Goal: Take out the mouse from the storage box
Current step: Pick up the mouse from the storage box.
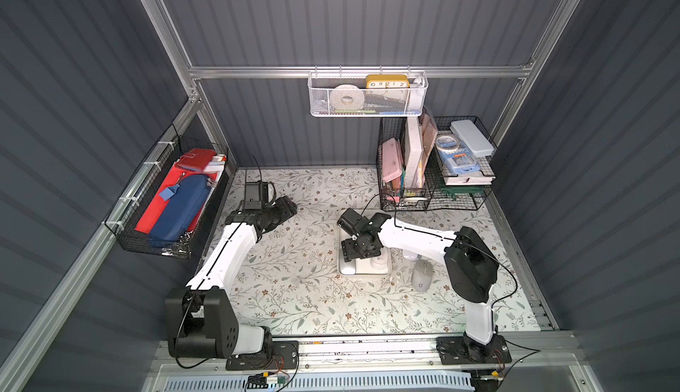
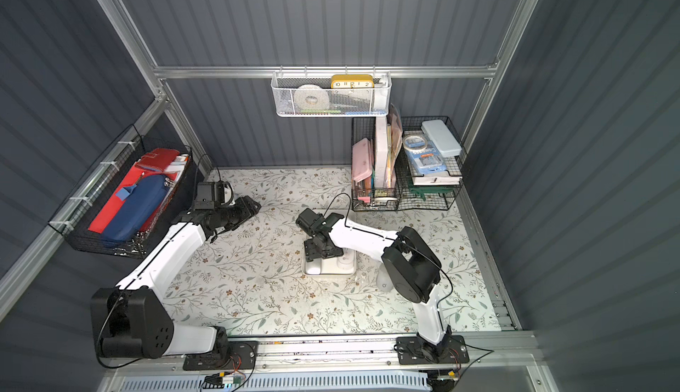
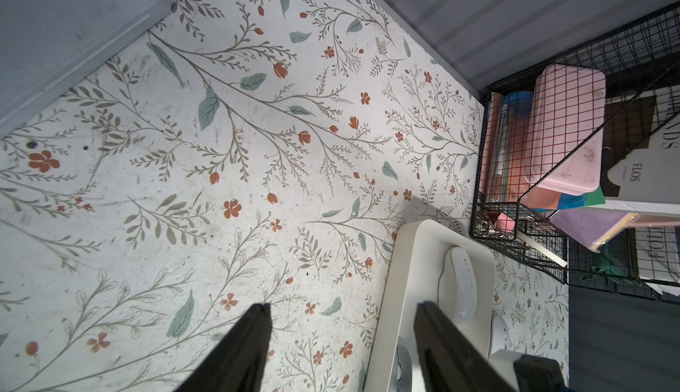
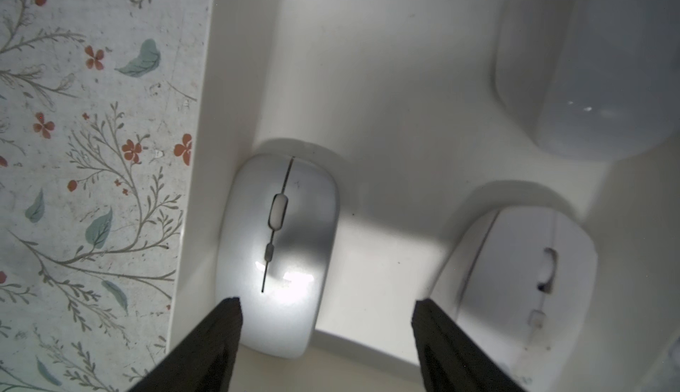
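Between the fingers of my right gripper [image 4: 325, 305]: bare storage box [image 4: 368, 77] floor; they stand wide, holding nothing.
Only the right wrist view shows it: silver mouse [image 4: 279, 254] by one finger, white mouse [image 4: 522, 272] by its opposite, third mouse [image 4: 588, 77] beyond the tips. A top view adds a grey mouse [image 1: 422, 275] outside the storage box; left gripper [image 3: 342, 307] gapes, empty.

A: The box [image 4: 386, 77] looks like smooth white plastic with a soft, satin sheen.
B: The mouse [image 4: 279, 246] in its 7 o'clock corner is glossier plastic; glare sits on the shell.
A: The table [image 1: 294, 291] wears a matt floral print, scuffed and speckled.
B: At 1 o'clock the racks [image 1: 460, 199] are thin black wire; at 12, the basket [image 1: 323, 99] is white perforated metal.
A: Walls [image 1: 331, 15] are dull ribbed grey sheet, rails [image 1: 257, 72] brushed bare metal.
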`<act>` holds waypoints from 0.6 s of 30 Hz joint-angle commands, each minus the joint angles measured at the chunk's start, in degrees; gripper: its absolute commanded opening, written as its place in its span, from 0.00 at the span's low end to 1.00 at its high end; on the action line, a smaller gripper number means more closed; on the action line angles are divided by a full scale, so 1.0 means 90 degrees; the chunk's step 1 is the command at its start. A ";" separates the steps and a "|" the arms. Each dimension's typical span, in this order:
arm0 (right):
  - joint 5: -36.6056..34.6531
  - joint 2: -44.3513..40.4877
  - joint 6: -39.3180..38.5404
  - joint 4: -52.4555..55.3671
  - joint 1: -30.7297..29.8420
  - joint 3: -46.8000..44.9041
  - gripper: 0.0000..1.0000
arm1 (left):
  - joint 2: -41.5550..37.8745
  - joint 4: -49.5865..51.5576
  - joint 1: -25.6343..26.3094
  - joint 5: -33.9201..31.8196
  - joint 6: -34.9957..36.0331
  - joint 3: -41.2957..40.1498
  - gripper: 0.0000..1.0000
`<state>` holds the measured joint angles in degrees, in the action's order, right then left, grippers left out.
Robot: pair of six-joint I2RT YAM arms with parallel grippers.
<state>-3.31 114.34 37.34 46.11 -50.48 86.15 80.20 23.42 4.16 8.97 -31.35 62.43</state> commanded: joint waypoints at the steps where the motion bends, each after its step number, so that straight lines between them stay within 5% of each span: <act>1: 0.0240 0.0198 0.0041 -0.0056 -0.0118 0.0207 0.79 | -0.0142 0.0098 0.0026 0.0058 0.0056 -0.0072 0.67; 18: 0.0232 0.0799 -0.0139 0.0140 -0.0367 0.0346 0.81 | -0.0182 0.0043 0.0025 0.0097 0.0042 -0.0160 0.67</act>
<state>-0.05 119.37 37.28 46.54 -53.12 87.99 79.85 23.40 4.16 9.02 -31.35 62.06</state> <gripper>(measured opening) 0.810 0.672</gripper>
